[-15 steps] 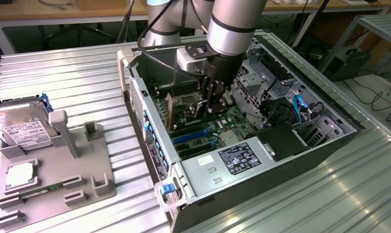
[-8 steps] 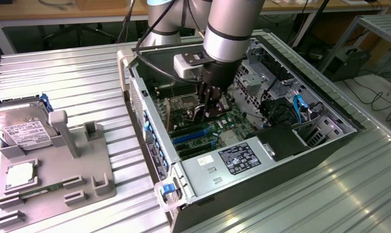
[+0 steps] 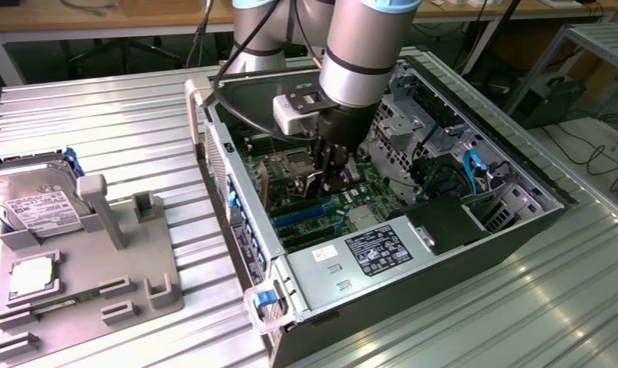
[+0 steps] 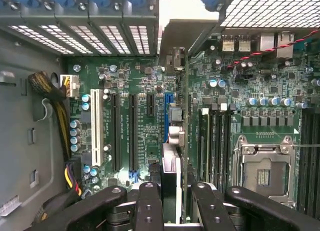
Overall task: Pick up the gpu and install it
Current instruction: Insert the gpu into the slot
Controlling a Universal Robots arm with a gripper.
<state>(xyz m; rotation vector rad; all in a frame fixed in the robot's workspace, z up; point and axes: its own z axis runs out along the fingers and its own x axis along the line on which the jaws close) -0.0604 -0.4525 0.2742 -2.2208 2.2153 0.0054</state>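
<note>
My gripper (image 3: 330,170) is down inside the open computer case (image 3: 238,199), over the motherboard. It is shut on the gpu (image 3: 336,182), which shows as a thin dark card between the fingers. In the wrist view the gpu (image 4: 171,163) stands edge-on between the black fingers (image 4: 150,203), with my gripper (image 4: 177,203) closed around it. Its silver end bracket (image 4: 187,33) reaches the case's rear slot openings. The card's edge runs just beside the blue expansion slot (image 4: 166,116). Whether it is seated in a slot cannot be told.
A grey fixture tray (image 3: 115,268) at the exterior view's left holds a silver hard drive (image 3: 33,203), a processor (image 3: 31,277) and a memory stick (image 3: 64,300). In the case are the power supply (image 3: 370,253), the processor socket (image 4: 265,171), memory slots (image 4: 215,141) and a cable bundle (image 4: 55,106).
</note>
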